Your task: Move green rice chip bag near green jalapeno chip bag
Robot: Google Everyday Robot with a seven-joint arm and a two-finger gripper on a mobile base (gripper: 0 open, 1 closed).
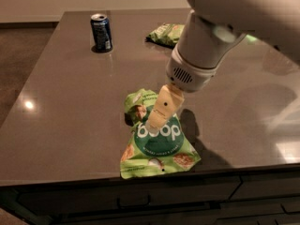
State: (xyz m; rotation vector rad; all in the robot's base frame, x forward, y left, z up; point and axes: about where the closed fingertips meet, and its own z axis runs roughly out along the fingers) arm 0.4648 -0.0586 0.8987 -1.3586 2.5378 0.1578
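The green rice chip bag point(157, 144) lies flat near the table's front edge, bright green with a dark green circle and white lettering seen upside down. The gripper point(157, 118) hangs from the white arm directly over the bag's upper middle, its cream fingers pointing down at the bag. The green jalapeno chip bag point(164, 33) is small and dull green, at the far side of the table, partly hidden behind the arm.
A blue soda can point(101, 32) stands upright at the far left of the grey table point(70, 107). The table's front edge runs just below the rice chip bag. Dark cabinet fronts show beneath it.
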